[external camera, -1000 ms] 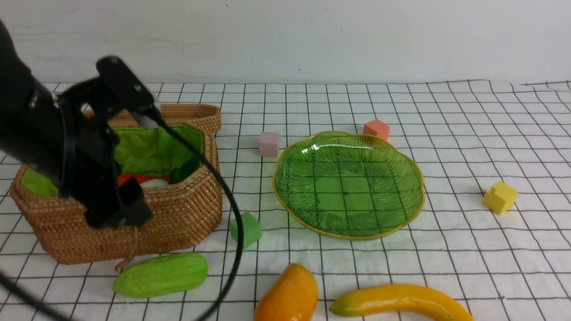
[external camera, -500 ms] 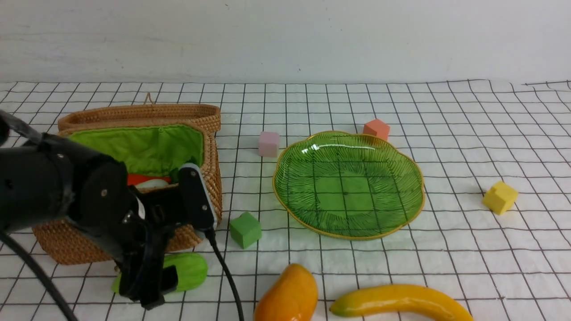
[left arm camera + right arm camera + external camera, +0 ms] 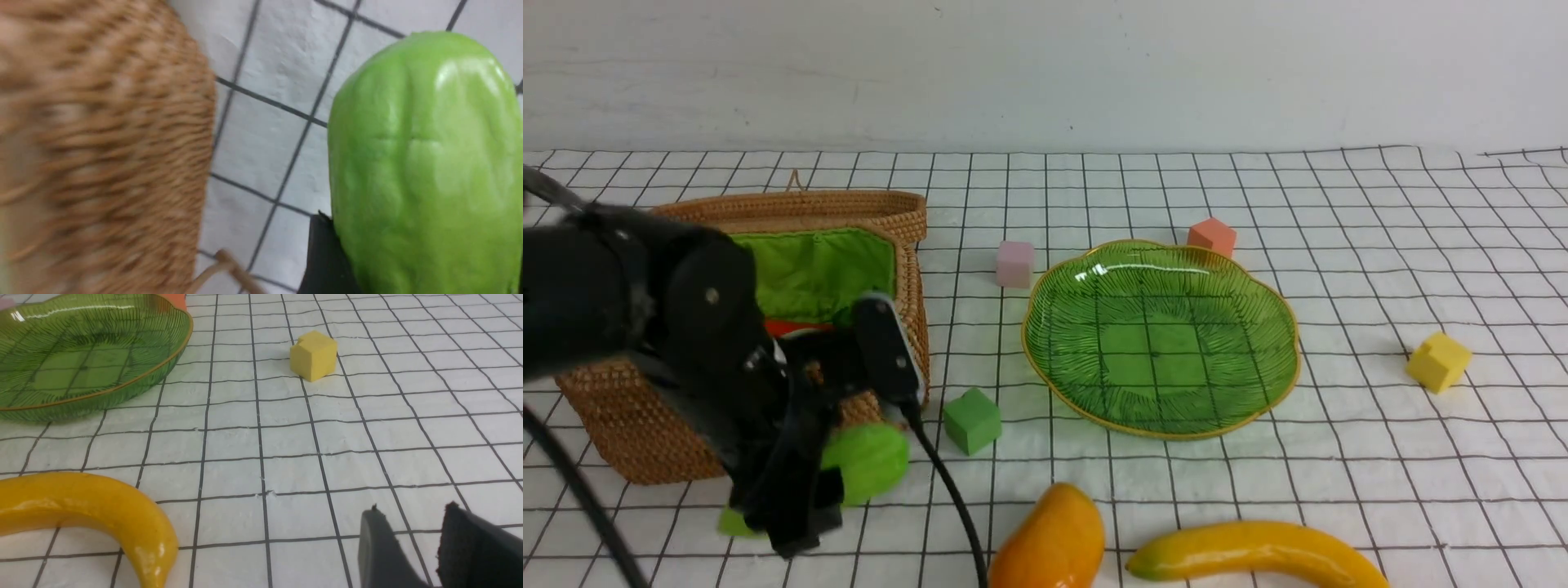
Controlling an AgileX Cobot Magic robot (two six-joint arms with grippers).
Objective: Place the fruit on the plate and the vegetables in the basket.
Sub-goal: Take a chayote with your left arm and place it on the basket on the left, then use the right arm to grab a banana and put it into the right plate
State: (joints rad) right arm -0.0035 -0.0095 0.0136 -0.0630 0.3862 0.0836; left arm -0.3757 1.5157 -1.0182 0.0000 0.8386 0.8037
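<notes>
Links of the black left arm reach in from the left edge and bend low in front of the basket (image 3: 621, 425), wrist pitched down at the cloth (image 3: 1339, 457). The left gripper (image 3: 794, 500) is clamped across the gourd (image 3: 870, 457), just before the basket's front wall. The gourd's right end is tilted up and its other end pokes out below the fingers. In the left wrist view the gourd (image 3: 421, 163) is glossy light green with shallow ridges, apart from the blurred woven wall (image 3: 102, 143). A black cable (image 3: 947, 498) trails from the wrist toward the near edge.

The right gripper (image 3: 412, 508) shows only in its own wrist view, low over the cloth, its dark fingers parted with nothing between them.

The basket is coiled brown rattan with green lining (image 3: 817, 269), its lid (image 3: 849, 208) lying open behind. An orange-red carrot (image 3: 784, 327) shows inside, partly hidden by the arm. The ribbed green glass plate (image 3: 1160, 343) with its scalloped yellow rim is at centre. The plump mango (image 3: 1049, 543) and curved yellow banana (image 3: 1258, 551) lie on the cloth at the near edge.

Four foam cubes lie loose: green (image 3: 971, 419) between gourd and plate, pink (image 3: 1015, 263) and orange (image 3: 1213, 237) behind the plate, yellow (image 3: 1439, 361) off to its right.
</notes>
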